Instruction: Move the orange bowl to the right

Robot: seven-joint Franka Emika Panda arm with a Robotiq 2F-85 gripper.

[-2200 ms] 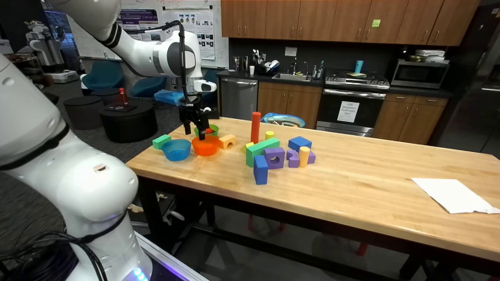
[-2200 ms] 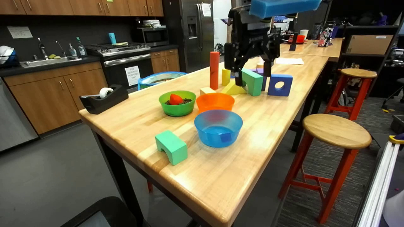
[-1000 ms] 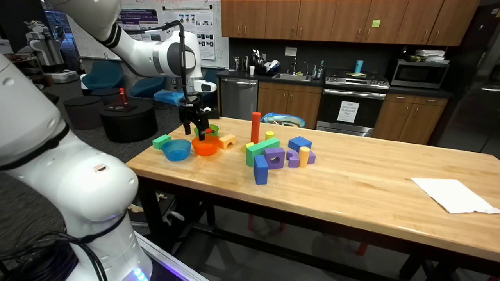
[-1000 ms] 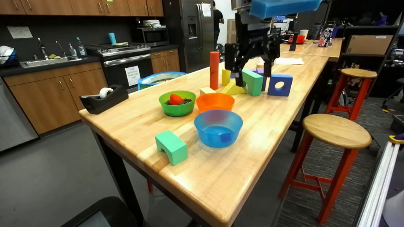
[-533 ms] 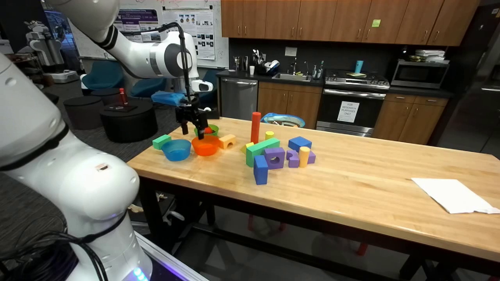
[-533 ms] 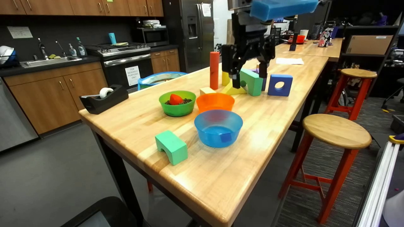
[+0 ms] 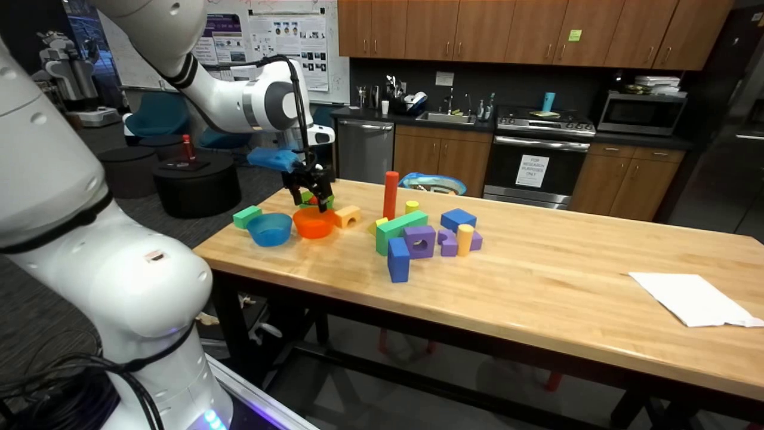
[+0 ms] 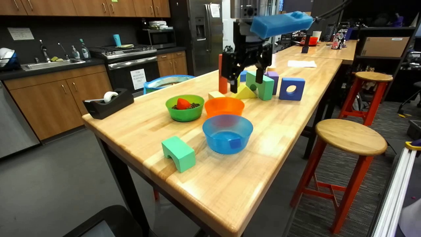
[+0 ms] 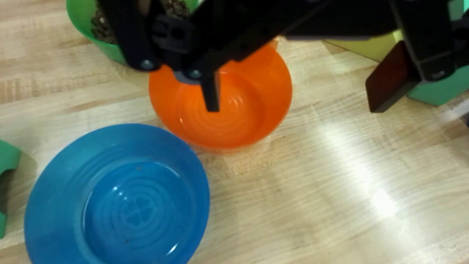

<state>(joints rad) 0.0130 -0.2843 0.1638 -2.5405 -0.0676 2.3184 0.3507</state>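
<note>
A long wooden table (image 7: 567, 269) holds lots of bowls and blocks. A big white robot arm (image 7: 119, 269) leans toward it; an exterior view shows its fat round joints, while elsewhere most of it is out of sight. In both exterior views I can see the oven (image 7: 564, 173) by the wall. A stool (image 8: 351, 136) with red legs shows nearly whole in an exterior view, next to the table. A white poster (image 7: 298, 45) has print too tiny for me to read, but the paper sign (image 7: 532, 171) on the oven is easy: "FOR RESEARCH PURPOSES ONLY." The tool (image 8: 246, 83) hangs above the table with its two fingers wide apart. The blue bowl (image 8: 227, 135) is cut off at the bottom of the wrist view. Just beside it, on the table, sits the orange bowl (image 9: 238, 113); I can't tell if their rims touch. In an exterior view its low part hides behind the blue bowl. In the wrist view one finger covers a bit of it, and I can't tell if they touch. The green bowl (image 8: 185, 113) is partly blocked by the tool in the wrist view. An exterior view shows a red lump (image 8: 183, 103) inside it, on dark brown bits (image 8: 195, 105). Only the wrist view shows a little clover shape (image 9: 139, 212) in the floor of the blue bowl.
</note>
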